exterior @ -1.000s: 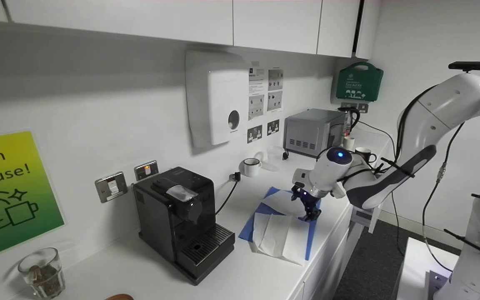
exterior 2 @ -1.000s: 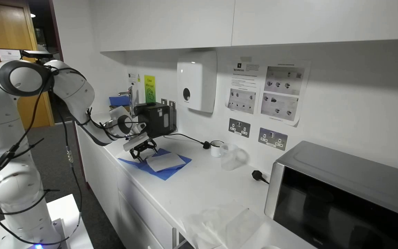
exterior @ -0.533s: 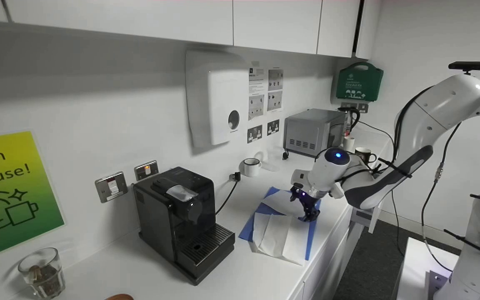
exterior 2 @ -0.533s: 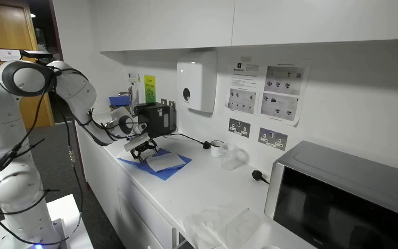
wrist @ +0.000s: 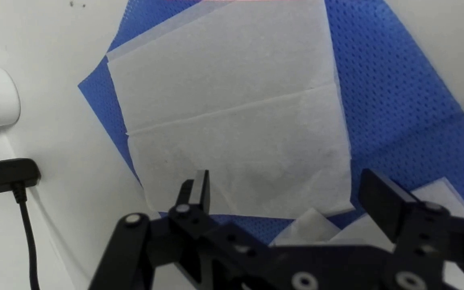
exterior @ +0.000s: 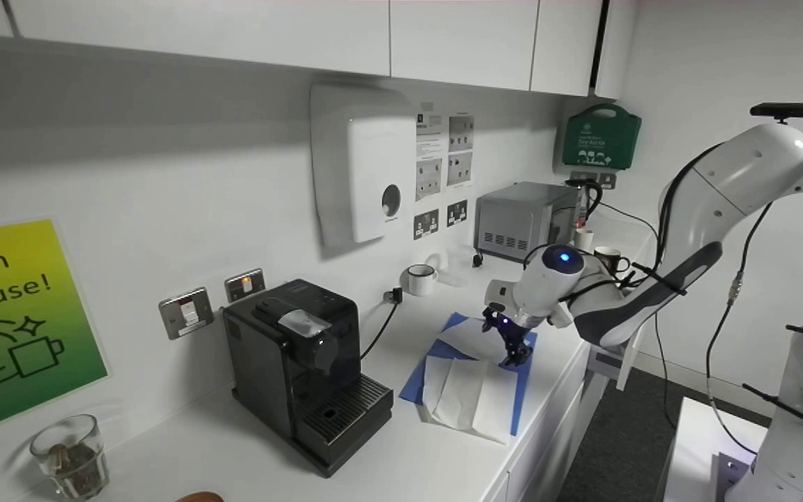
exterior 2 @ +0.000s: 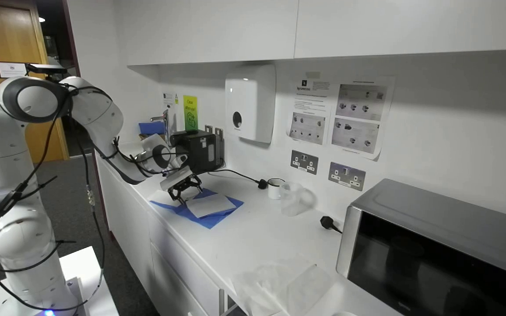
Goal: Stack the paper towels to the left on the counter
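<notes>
- 2 or more thin, soft, white paper towels (wrist: 236,153) lie on dimpled blue paper towels (wrist: 393,92), nearer the front edge of the long, smooth, white counter (exterior 2: 253,245) than its back edge. How many layers are underneath cannot be told.
- The black, jointed pincer (wrist: 286,175) is spread wide, with nothing caught in it. It hangs above the lower margin, as the wrist view shows it, of the white paper, which has 1 fold line running across; whether it touches the paper cannot be made out.
- Weight should be next to nothing, so a light pinch ought to do; expect the paper to droop from wherever it is held.
- White paper looks easy to tear or pucker if dragged. Blue, with its dimpled face, will probably stand more tugging, though it may skate on the slick counter.
- Best hold, I judge: a free corner or edge of the top white layer, taken from low down. The raised fold could serve too.
- Layers may cling, so pinching deep risks bringing blue up with the white.
- Blue also reaches close to the counter's front edge; a push that way could send a corner over it.
</notes>
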